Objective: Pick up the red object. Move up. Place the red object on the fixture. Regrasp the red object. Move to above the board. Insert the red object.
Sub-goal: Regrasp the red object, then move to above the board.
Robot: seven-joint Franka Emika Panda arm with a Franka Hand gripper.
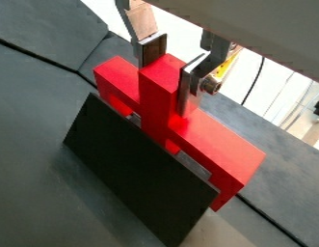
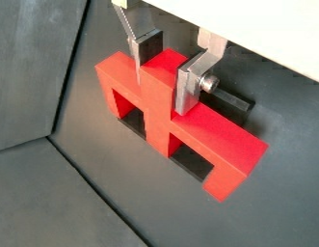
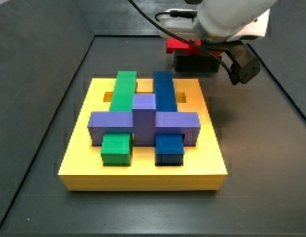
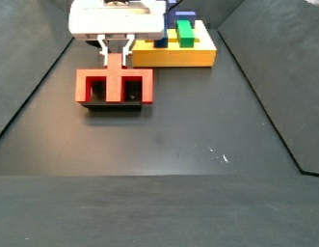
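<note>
The two-finger gripper [image 1: 171, 66] sits over the far end of the work area, its flat silver fingers [image 2: 189, 85] with dark pads standing on either side of the central stem of the red E-shaped block [image 1: 169, 121]; in both wrist views the plates look pressed against that stem, so the gripper appears clamped on it. The red block [image 2: 174, 121] lies across the top of the fixture [image 1: 123, 169], a dark L-shaped bracket whose upright face shows beneath the block in a wrist view and whose dark surface shows through the block's two gaps. In a side view the gripper [image 4: 118, 60] comes down onto the red block [image 4: 116, 86], which rests on the fixture [image 4: 117, 104]. Just beyond lies the yellow board [image 3: 145, 159], carrying purple, blue and green blocks [image 3: 145, 118], on the dark floor [image 4: 188, 135].
</note>
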